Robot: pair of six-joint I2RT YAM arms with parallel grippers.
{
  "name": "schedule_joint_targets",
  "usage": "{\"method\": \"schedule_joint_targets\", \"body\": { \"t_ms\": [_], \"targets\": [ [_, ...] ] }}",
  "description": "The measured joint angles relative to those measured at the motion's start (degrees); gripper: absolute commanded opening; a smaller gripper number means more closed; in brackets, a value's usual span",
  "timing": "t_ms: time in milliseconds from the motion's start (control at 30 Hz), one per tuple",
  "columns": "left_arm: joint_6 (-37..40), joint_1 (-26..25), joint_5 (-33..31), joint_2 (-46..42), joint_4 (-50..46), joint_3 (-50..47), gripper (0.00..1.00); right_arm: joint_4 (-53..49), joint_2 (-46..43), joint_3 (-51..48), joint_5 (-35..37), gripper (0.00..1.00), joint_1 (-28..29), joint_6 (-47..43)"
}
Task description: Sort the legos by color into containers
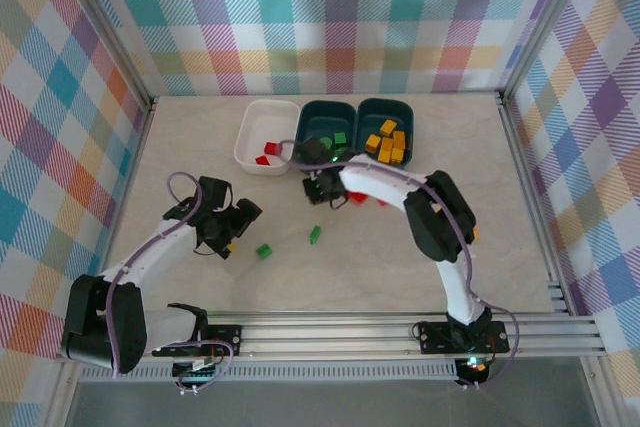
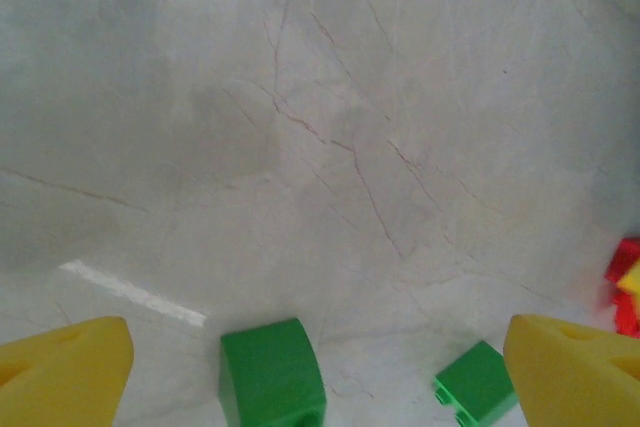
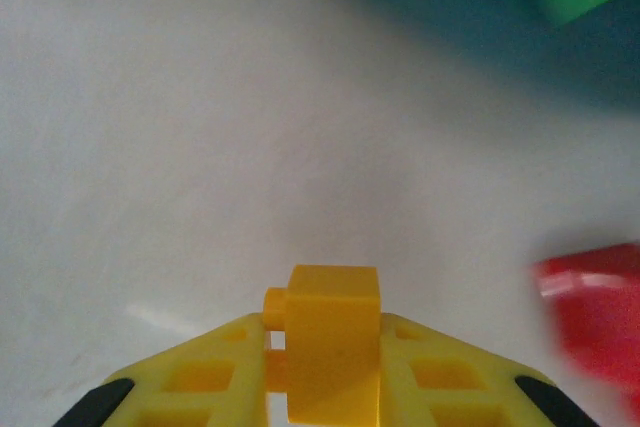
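Of the three containers, a white tub point(image 1: 268, 134) holds red legos, the middle teal tub point(image 1: 328, 130) green ones, and the right teal tub point(image 1: 386, 132) yellow-orange ones. My right gripper point(image 1: 318, 190) point(image 3: 330, 332) is shut on a yellow-orange lego point(image 3: 332, 342), just in front of the middle teal tub. A red lego point(image 3: 595, 317) lies to its right. My left gripper point(image 1: 240, 227) point(image 2: 318, 339) stands open low over the table, with a green lego point(image 2: 272, 372) between its fingers point(image 2: 70, 372) and untouched. A second green lego point(image 2: 478, 382) lies near the right finger.
Two green legos point(image 1: 264, 250) point(image 1: 315, 234) lie loose mid-table and red ones point(image 1: 362, 198) beside the right arm. The tubs stand in a row at the back. Metal rails point(image 1: 520, 157) and plaid walls border the table.
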Motion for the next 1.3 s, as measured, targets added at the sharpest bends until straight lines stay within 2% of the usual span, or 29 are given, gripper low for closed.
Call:
{"method": "schedule_joint_targets", "body": {
  "t_ms": [233, 367, 533, 800, 933, 1033, 1200, 1300],
  "targets": [
    [-2.6, -0.09, 1.22, -2.78, -0.42, 0.0, 0.94, 2.14, -1.42, 2.8, 0.2, 0.25, -17.35, -1.68],
    [-3.39, -0.66, 1.53, -2.78, -0.44, 0.0, 0.94, 3.04, -1.33, 4.09, -1.64, 0.24, -22.45, -1.86],
    [-3.41, -0.76, 1.64, -2.47, -0.57, 0.0, 0.94, 3.93, -1.16, 4.87, -5.55, 0.24, -21.51, -1.64],
    [-3.37, -0.87, 2.05, -0.63, -1.25, 0.02, 0.94, 1.75, 1.03, 13.03, -4.68, 0.27, -21.9, -3.23],
    [-3.34, -1.29, 2.62, 1.33, -1.25, 0.02, 0.94, 0.44, 3.56, 15.45, -4.2, 0.35, -24.02, -3.82],
    [-3.17, -1.46, 2.91, 1.75, -1.25, 0.02, 0.94, -0.83, 5.64, 15.96, -3.5, 0.61, -25.05, -4.72],
    [-2.71, -1.46, 2.89, 1.75, -1.29, 0.13, 0.94, -1.97, 5.05, 15.26, -2.78, 0.64, -25.2, -5.14],
    [-1.66, -1.46, 2.64, 1.77, -1.46, 1.18, 0.94, -0.28, -0.02, 9.4, -2.78, 0.62, -24.52, -4.83]
  ]
}}
